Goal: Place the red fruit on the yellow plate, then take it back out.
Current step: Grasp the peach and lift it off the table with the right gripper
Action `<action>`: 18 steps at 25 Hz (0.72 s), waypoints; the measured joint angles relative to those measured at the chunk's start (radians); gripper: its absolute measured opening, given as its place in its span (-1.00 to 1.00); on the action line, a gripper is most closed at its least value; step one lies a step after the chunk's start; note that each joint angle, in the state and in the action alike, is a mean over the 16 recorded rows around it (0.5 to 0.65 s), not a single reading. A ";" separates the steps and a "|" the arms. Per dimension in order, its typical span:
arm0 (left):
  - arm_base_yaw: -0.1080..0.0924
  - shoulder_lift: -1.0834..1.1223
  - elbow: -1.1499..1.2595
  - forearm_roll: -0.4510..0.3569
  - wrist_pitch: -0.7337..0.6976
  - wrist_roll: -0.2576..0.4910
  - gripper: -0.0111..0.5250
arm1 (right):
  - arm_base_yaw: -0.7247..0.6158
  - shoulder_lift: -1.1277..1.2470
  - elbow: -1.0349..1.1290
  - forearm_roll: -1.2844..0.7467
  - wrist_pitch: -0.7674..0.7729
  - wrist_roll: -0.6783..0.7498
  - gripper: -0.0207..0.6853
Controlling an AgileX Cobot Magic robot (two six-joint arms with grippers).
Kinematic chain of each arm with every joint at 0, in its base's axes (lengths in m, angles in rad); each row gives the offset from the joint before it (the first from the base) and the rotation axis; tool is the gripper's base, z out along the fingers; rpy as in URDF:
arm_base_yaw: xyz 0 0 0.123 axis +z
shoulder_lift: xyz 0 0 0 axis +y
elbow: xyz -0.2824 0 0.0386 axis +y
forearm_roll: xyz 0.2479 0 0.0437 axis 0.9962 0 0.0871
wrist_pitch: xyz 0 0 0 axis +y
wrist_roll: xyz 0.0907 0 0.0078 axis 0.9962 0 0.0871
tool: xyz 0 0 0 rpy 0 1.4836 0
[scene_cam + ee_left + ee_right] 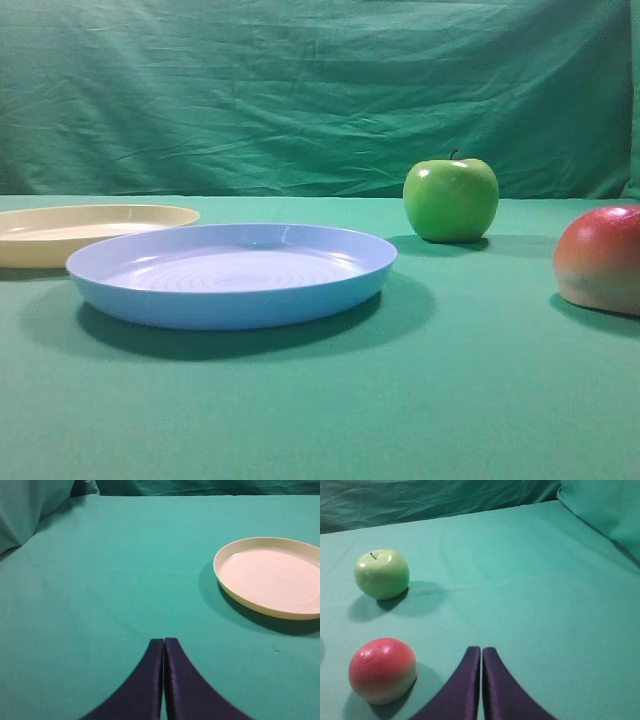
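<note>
R hand (481, 652): fingers seen pressed together in R wrist view, closed on nothing, held above the green-cloth counter (530, 580). L hand (164, 644): same, fingers shut together, nothing between them, held over bare cloth.

Outward from R hand: red fruit (382, 670) sits on the counter just to the hand's left in wrist view, untouched, apart from the fingers. Green apple (382, 573) is seen further back on the same side, well apart from the red fruit. Outward from L hand: yellow plate (272, 577) lies ahead and to the right, nothing on it.

High view: red fruit (602, 258) is cut by the R edge; yellow plate (90, 232) is at far L, partly behind the blue plate (232, 275), which lies between the two. Green apple (451, 199) stands behind, upright, stem up.

Step judged: task not yet begun; pick-up of the fruit is pending. Fruit is nearer the R hand, so a grasp by R is judged likely.

Next move calls for: fingers to be opened wide enough for the fruit's girth, hand shifted left and lowered over it, then closed. Carry would have to cross over the blue plate to reach the yellow one.

Fruit appearance: smooth, rounded, peach-like; red on top w/ a small gloss highlight, fading to yellowish-cream at the base. Surface looks slick, so slip in the grip is judged possible.
</note>
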 joint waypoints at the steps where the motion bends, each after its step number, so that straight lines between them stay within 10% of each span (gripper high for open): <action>1: 0.000 0.000 0.000 0.000 0.000 0.000 -0.96 | 0.000 0.000 0.000 0.000 0.000 0.000 -0.94; 18: 0.000 0.000 0.000 0.000 0.000 0.000 -0.96 | 0.000 0.000 0.000 -0.001 -0.002 -0.001 -0.94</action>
